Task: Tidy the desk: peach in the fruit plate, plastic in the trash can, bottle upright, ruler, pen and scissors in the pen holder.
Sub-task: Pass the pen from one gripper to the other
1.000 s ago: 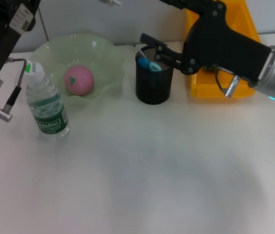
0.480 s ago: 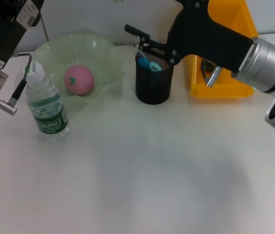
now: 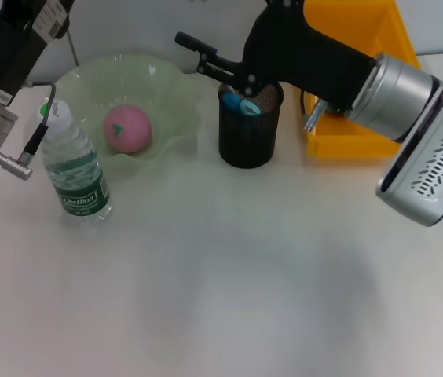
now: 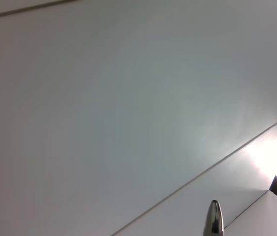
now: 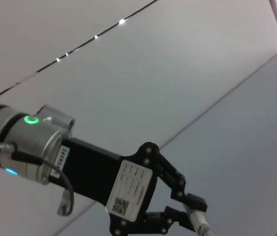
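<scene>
Black mesh pen holder (image 3: 247,129) already has stuff in it; move your right gripper (image 3: 194,53), jaws apart and empty, level toward the thing held in your left gripper.

A white desk (image 3: 229,298) meets a pale wall (image 3: 127,27) (ceiling panels (image 4: 104,98) overhead, brightly lit).

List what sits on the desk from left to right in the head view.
Water bottle → green fruit plate holding the pink peach → black pen holder → yellow bin.
</scene>
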